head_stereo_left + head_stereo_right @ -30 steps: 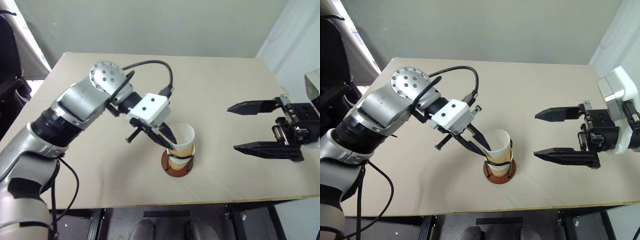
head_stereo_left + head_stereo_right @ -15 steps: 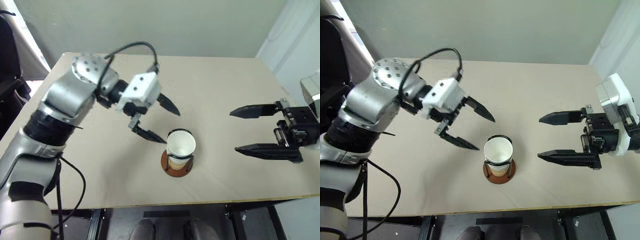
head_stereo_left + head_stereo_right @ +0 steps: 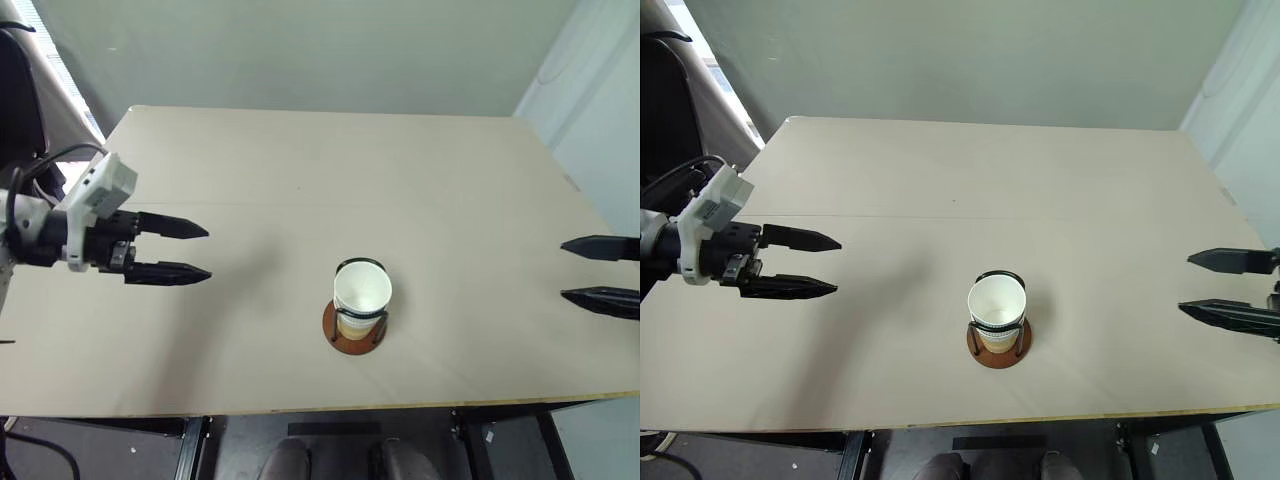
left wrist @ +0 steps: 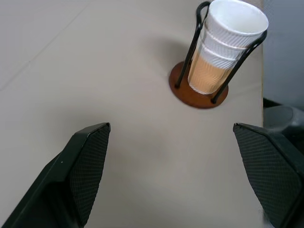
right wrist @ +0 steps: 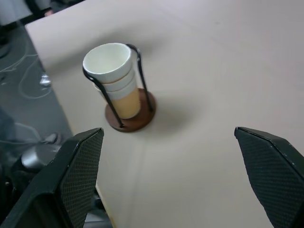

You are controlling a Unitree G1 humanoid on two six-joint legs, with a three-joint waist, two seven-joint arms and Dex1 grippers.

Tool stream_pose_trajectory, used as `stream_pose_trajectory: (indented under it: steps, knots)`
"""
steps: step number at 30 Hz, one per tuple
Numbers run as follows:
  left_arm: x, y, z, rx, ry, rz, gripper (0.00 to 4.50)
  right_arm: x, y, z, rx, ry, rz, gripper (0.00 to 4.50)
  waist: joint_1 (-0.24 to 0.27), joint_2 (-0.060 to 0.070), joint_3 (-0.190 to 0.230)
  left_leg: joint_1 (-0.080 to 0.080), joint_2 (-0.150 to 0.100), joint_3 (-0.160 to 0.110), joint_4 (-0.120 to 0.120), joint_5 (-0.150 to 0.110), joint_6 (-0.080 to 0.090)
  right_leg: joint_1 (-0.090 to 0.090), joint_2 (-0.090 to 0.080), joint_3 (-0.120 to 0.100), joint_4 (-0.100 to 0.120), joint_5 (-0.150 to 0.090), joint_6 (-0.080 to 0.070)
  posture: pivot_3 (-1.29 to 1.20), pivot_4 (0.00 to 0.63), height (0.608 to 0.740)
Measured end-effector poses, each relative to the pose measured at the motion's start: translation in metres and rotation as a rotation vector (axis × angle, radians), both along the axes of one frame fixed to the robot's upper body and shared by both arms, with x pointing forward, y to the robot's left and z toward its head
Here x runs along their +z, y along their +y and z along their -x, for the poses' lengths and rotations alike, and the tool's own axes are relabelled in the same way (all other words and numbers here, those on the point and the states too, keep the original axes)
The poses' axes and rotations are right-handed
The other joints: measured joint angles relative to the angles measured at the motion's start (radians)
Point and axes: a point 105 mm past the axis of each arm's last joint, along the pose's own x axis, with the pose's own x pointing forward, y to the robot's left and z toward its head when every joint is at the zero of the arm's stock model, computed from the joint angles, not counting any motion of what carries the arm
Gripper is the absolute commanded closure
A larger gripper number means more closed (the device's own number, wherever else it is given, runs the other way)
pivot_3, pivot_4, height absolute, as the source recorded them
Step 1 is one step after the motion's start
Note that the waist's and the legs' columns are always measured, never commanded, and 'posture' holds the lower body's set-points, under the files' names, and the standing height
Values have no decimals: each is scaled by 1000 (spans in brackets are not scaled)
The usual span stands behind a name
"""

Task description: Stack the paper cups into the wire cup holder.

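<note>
Tan paper cups (image 3: 362, 293) sit nested one inside another in the wire cup holder (image 3: 354, 328), which stands near the front edge of the pale beige surface (image 3: 330, 170), roughly midway between its left and right sides. The top cup's white inside and rolled rim face up, and the wrist views show the stacked white rims above the tan wall of the lowest cup (image 4: 209, 76). Thin black wire loops (image 5: 141, 76) rise on either side of the stack from a round reddish-brown base (image 5: 133, 121) that lies flat on the surface. The stack stands upright, leaning neither way as far as can be seen. The left tool (image 3: 183, 251) hangs over the left part of the surface, well apart from the holder, its two black fingers (image 3: 172, 228) spread wide and pointing toward the middle with nothing between them. The right tool (image 3: 600, 274) reaches in from the right edge, likewise well apart from the holder, its fingers (image 3: 598, 247) spread wide and empty, pointing toward the middle. Both tools stand at about the same depth as the holder, one on each side. A faint seam line (image 3: 970, 218) runs across the surface behind the holder.
</note>
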Motion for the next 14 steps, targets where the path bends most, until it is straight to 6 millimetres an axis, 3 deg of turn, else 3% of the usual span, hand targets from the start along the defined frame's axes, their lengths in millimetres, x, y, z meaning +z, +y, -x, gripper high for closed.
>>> stream_pose_trajectory:
  steps: [14]
  knots:
    - [-2, 0, 7, 2, 26, 20, 70, 4, -2, 3, 26, -12, -3, 0, -5, 0, 0, 6, 0, 1, -2, 0, 0, 4, 1, 0, 1, -2, -3, 0, 150, 740]
